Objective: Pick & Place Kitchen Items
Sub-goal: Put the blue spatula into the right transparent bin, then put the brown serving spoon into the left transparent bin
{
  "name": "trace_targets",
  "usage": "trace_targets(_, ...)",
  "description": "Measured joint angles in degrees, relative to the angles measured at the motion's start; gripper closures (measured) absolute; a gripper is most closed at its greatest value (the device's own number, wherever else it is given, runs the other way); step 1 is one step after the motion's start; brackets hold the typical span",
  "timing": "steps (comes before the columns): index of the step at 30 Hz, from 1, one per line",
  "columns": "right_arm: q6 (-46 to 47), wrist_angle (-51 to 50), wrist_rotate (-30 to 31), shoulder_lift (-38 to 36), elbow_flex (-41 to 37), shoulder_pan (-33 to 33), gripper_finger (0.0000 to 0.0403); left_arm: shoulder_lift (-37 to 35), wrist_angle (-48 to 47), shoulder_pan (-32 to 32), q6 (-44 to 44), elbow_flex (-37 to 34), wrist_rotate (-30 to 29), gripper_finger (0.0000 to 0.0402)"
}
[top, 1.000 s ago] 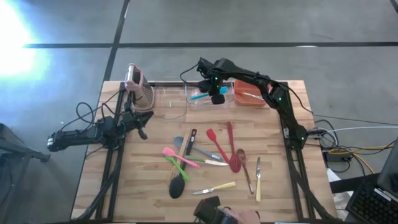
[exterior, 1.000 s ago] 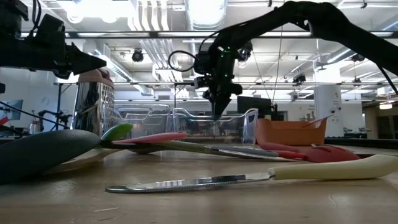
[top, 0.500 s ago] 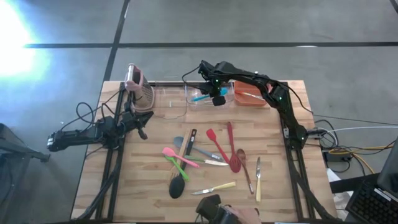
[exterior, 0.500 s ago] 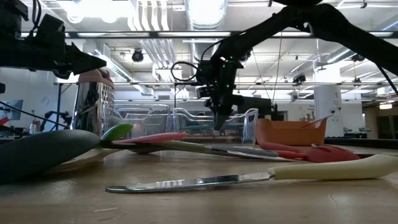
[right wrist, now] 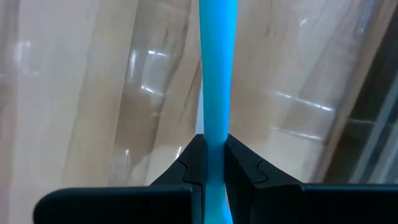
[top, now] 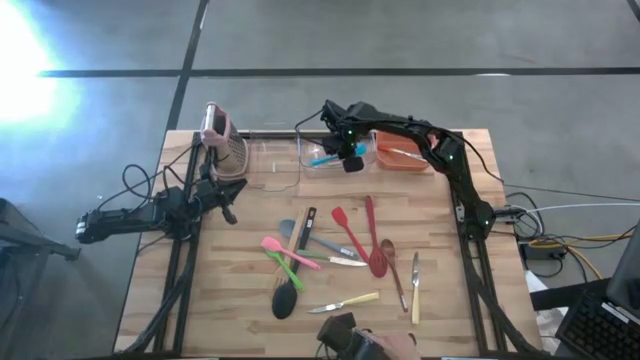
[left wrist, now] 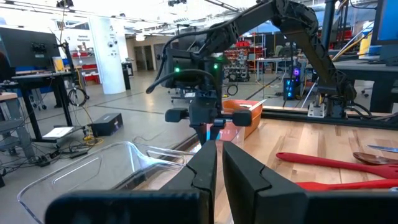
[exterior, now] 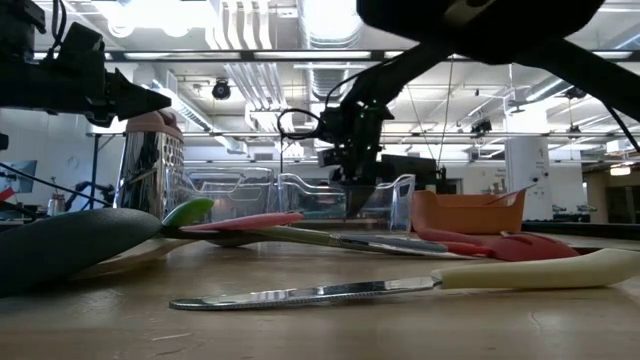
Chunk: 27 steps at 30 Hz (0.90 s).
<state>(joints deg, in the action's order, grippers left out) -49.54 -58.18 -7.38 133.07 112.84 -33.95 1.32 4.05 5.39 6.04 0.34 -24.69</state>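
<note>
Right gripper (top: pixel 347 158) sat at upper centre of the high view, over the clear bin (top: pixel 305 163) at the far edge of the bench (top: pixel 230 300). Its fingers (right wrist: pixel 191 163) were clamped on the handle of a blue utensil (right wrist: pixel 214 74); in the right wrist view the blue handle ran straight out from between them, over the bin's clear floor. In the high view the blue utensil (top: pixel 322 156) lay inside the clear bin's outline, angled toward the left of the frame. Whether it touched the bin floor could not be told.

Just right of the clear bin stood the red-orange bin (top: pixel 400 158), with a pale utensil in it. Left of the clear bin, the pink-topped box grater sat at the bench's far left corner.

Left gripper (top: pixel 228 195) waited at the left side of the bench, in the left-centre of the high view, fingers (left wrist: pixel 205 171) together and holding nothing.

The other kitchen items lay scattered at centre and lower centre of the high view: black ladle (top: pixel 286 297), pink spatula (top: pixel 277 247), green spoon (top: pixel 290 262), red spatula (top: pixel 345 226), red spoon (top: pixel 375 245), a pale-handled knife (top: pixel 352 301) nearest the front edge and another (top: pixel 415 290) to its right. In the low view the front knife (exterior: pixel 400 287) filled the foreground.
</note>
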Motion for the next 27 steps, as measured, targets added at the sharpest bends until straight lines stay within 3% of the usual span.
trace_targets(16, -0.22, 3.36, -0.52, -0.16, -3.19, -0.07, 0.0381, 0.01, 0.00, 0.00, -0.02, 0.00, -0.01, 0.0371)
trace_targets(27, 0.87, 5.43, 0.13, -0.01, -1.06, -0.13, 0.0309, 0.01, 0.00, 0.00, -0.01, 0.00, -0.01, 0.0371)
